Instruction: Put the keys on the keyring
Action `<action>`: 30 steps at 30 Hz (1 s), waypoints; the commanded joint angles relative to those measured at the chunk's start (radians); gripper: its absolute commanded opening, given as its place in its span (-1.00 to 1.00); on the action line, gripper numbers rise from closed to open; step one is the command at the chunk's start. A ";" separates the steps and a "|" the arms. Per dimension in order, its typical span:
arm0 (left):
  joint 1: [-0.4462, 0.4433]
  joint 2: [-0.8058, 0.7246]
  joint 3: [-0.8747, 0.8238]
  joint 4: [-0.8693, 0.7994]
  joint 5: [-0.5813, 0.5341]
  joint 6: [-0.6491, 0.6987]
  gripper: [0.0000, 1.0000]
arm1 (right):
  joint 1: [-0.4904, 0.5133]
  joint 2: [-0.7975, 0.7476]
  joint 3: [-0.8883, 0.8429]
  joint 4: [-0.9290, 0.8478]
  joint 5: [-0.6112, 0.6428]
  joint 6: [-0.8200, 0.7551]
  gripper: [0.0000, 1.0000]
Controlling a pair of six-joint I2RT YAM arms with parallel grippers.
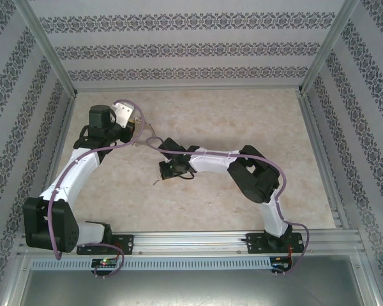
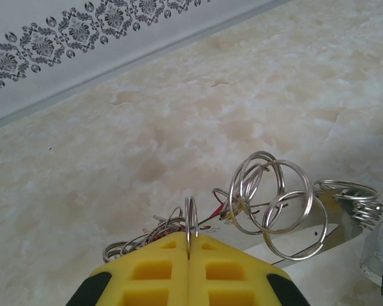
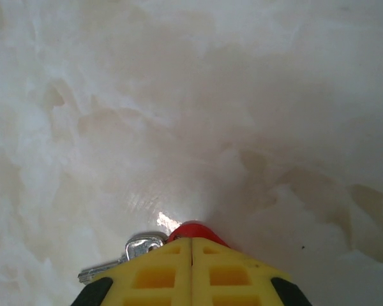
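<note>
Looking through the right wrist camera, I am seeing one key (image 3: 140, 247) pinned at the tip of the right gripper (image 3: 191, 241). Its yellow fingers (image 3: 153, 274) are pressing fully together, with no gap showing. The key's red tag (image 3: 191, 228) is bulging out just past the fingertips. The silver head and blade are sticking out to the left, lying low over the pale marbled table (image 3: 198, 95).

Through the left wrist camera, the keyring (image 2: 191, 215) is standing on edge as a thin silver loop, and the left gripper (image 2: 189, 241) is pinching it between closed yellow fingers (image 2: 147, 274). A tangle of small silver rings (image 2: 274, 201) is hanging off it to the right, overlapping one another and dangling above the table. More thin wire loops are spilling out to the left of the fingertips. A sliver of red is showing among the rings, too small for me to identify.

From the overhead camera, the left arm is reaching to the far left part of the table, close to the patterned wall (image 1: 191, 48). The right arm is bending across toward the middle, so the two grippers are sitting near each other but apart. The key and keyring are not touching.
</note>
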 commanded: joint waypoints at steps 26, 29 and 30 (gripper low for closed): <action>-0.170 -0.022 -0.067 -0.065 0.270 0.095 -1.00 | -0.243 -0.330 -0.366 -0.134 -0.068 -0.192 -0.96; -0.172 -0.019 -0.069 -0.064 0.266 0.099 -1.00 | -0.243 -0.310 -0.347 -0.139 -0.066 -0.186 -0.89; -0.173 -0.016 -0.068 -0.064 0.265 0.100 -1.00 | -0.243 -0.310 -0.349 -0.132 -0.070 -0.178 -0.83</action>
